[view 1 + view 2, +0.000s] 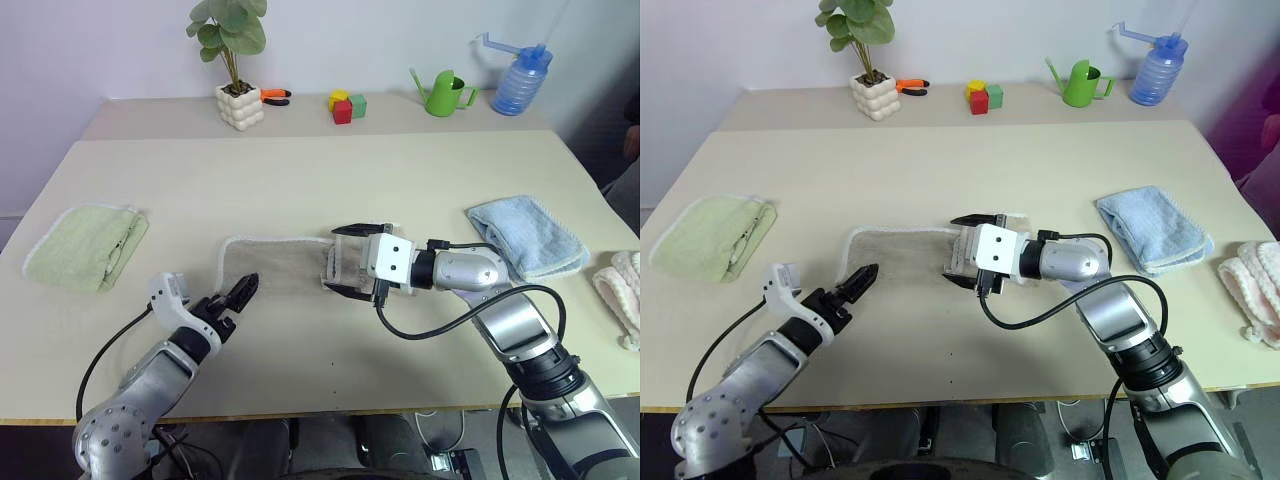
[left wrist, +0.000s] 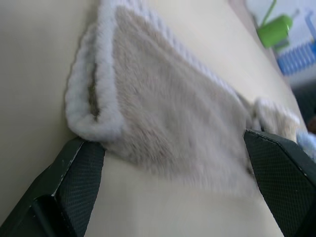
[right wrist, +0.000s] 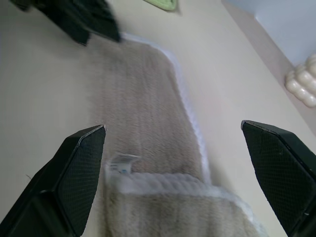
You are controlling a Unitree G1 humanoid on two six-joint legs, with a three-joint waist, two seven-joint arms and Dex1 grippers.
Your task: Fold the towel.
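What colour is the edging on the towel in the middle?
White, on the beige towel; clearest in the left wrist view.

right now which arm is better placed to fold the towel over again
Right, probably: the right gripper hangs open over the towel, above its folded-over end. The left gripper, also open, sits off its near corner.

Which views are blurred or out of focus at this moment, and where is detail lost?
Left wrist view: the towel looks soft, and the green watering can behind it is blurred. Right wrist view: the left gripper is smeared and the towel's far end is soft. Left eye view: sharp, with the plant and blocks crisp.
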